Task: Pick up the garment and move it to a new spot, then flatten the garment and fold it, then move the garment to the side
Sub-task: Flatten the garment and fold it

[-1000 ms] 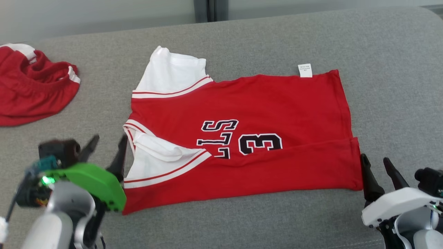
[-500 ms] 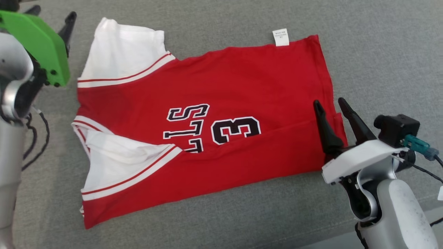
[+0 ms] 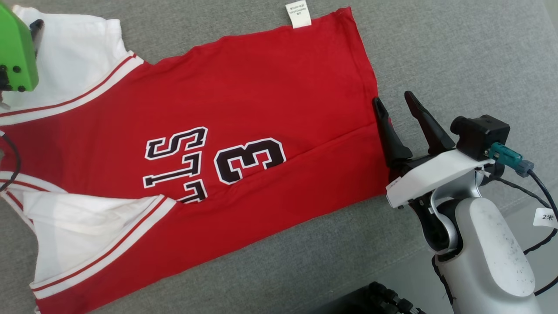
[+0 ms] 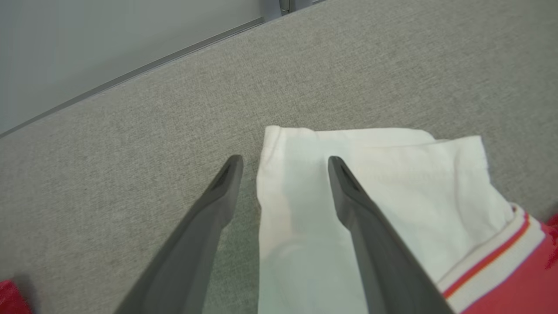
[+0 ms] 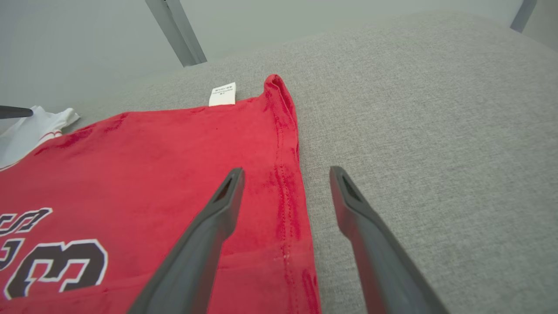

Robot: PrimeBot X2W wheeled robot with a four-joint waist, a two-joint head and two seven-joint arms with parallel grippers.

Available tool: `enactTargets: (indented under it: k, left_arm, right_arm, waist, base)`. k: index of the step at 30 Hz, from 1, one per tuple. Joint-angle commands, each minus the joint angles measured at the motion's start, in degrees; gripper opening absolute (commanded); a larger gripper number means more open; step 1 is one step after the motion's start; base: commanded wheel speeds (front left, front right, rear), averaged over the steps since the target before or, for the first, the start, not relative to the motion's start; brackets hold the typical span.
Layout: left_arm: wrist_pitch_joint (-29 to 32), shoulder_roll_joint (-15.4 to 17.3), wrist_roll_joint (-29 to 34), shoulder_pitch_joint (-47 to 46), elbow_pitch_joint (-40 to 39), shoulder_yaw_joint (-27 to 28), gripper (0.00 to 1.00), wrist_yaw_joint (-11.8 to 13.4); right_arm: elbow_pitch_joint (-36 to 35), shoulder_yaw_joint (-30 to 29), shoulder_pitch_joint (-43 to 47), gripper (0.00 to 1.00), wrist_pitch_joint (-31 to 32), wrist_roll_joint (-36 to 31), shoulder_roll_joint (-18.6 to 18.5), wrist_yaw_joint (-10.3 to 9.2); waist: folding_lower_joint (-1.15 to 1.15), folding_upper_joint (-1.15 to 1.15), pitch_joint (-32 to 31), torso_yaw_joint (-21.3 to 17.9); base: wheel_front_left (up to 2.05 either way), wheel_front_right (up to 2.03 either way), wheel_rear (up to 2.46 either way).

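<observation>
grey woven upholstery [image 3: 457,52] spreads under everything, with a pale wall [image 4: 87,43] behind it in the left wrist view. the left gripper [image 4: 284,159] has its two dark fingers spread wide with nothing held. one finger is over bare grey cloth and the other over a white sleeve [image 4: 392,183], so they straddle the sleeve's edge. whether the tips touch it cannot be told. the right gripper [image 3: 392,97] is likewise spread wide and holds nothing. it straddles the hem of the red jersey [image 3: 261,78] at the end away from the sleeves, one finger over red cloth and the other over grey. the jersey lies flat on the upholstery, one long side folded over onto the body. a black number 3 [image 3: 250,159] and letters show on it, and a small white label [image 3: 298,14] sticks out at the far edge. a green cover [image 3: 15,52] on the left arm sits at the head view's upper left.
</observation>
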Motion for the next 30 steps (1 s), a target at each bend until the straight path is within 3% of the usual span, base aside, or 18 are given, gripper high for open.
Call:
enactTargets:
  k: [1,8,9,10,11,12,20,30]
  left_arm:
    - [0.4,1.2,0.4,-0.7,0.5,0.2,1.00,0.6]
    - [1.0,2.3,0.1,-0.1,1.2,1.0,1.00,2.4]
    - [1.1,2.1,-0.3,0.0,1.1,1.1,0.77,2.4]
    - [1.0,1.9,-0.6,0.2,1.0,1.2,0.47,2.2]
    - [0.7,1.5,-1.0,0.3,0.8,1.3,0.31,2.1]
    - [0.4,1.1,-1.3,0.4,0.7,1.4,0.00,2.0]
    - [-4.1,-1.7,-1.7,-0.8,-0.7,0.3,0.00,1.5]
    - [-14.2,-8.4,-3.4,0.3,-1.8,-2.0,0.00,-0.3]
  right_arm:
    - [0.4,0.2,-0.9,1.00,-0.5,-0.1,0.0,0.03]
    - [0.9,0.6,-1.7,1.00,-0.9,0.1,0.0,0.03]
    - [0.8,0.7,-2.1,1.00,-0.8,0.0,0.0,0.03]
    - [0.7,0.7,-2.4,1.00,-0.7,0.0,0.0,0.03]
    - [0.7,0.7,-2.8,1.00,-0.5,-0.2,0.0,0.03]
    - [0.7,0.7,-3.2,1.00,-0.2,-0.5,0.0,0.03]
    - [5.2,0.4,-12.5,1.00,4.1,-5.4,-2.7,0.03]
    - [19.1,4.6,-25.3,1.00,12.6,-10.7,-11.0,0.02]
  waist:
    - [-0.01,0.00,1.6,-1.7]
    - [-0.01,0.00,2.0,-1.9]
    - [-0.01,0.00,2.0,-1.8]
    - [-0.01,0.00,2.0,-1.7]
    - [-0.01,0.00,1.9,-1.5]
    - [-0.01,0.00,1.8,-1.3]
    - [-0.01,0.00,0.4,2.4]
    - [-0.01,0.00,-1.9,11.0]
  base:
    - [0.00,0.00,0.00]
    - [0.00,0.00,0.00]
    - [0.00,0.00,0.00]
    - [0.00,0.00,0.00]
    - [0.00,0.00,0.00]
    - [0.00,0.00,0.00]
    - [0.00,0.00,0.00]
    - [0.00,0.00,0.00]
